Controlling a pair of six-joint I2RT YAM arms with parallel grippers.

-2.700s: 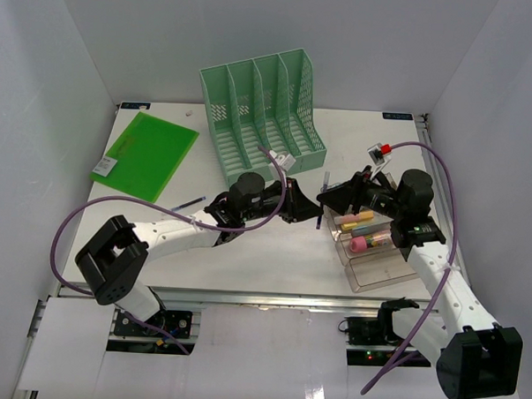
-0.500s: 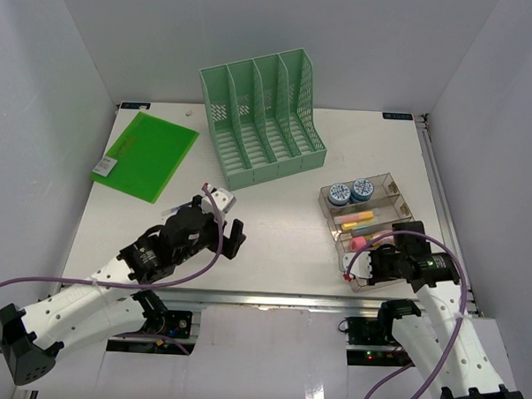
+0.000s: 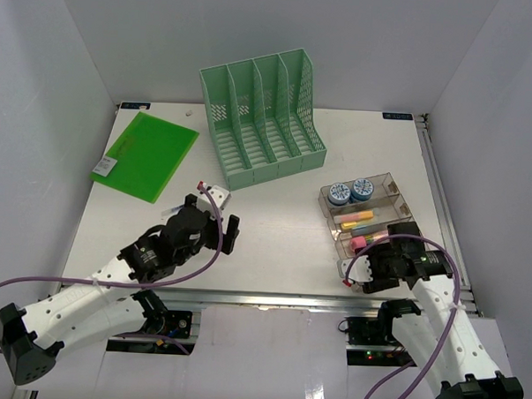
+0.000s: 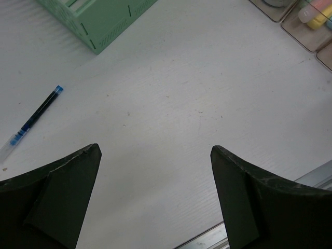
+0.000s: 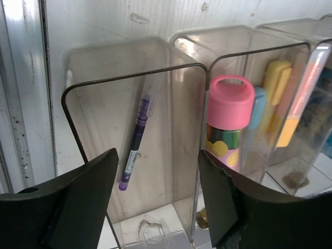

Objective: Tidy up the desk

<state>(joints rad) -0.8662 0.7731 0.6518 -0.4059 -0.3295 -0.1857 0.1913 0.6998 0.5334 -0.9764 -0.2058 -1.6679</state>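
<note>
The desk (image 3: 283, 209) is a big white tabletop. My right gripper (image 3: 355, 272) hovers open over the nearest compartment of the clear stepped tray (image 3: 400, 202). In the right wrist view, the gripper (image 5: 158, 153) has nothing between its jaws. A purple pen (image 5: 136, 140) lies loose in that compartment beyond them. My left gripper (image 3: 229, 234) is open over bare desk near the front edge, and it is empty in the left wrist view (image 4: 155, 150). A blue pen (image 4: 39, 114) lies on the desk ahead and to its left.
A pink-capped tube (image 5: 231, 111) and yellow highlighters (image 5: 277, 78) fill the tray's middle compartments. Two round blue-topped items (image 3: 350, 191) sit in its far one. The green file rack (image 3: 261, 115) stands at the back. A green folder (image 3: 144, 154) lies at back left.
My right gripper has opened over the tray's near compartment and the purple pen now lies free in it. Earlier, both arms pulled back from the middle of the desk. The left gripper has shifted well to the left.
</note>
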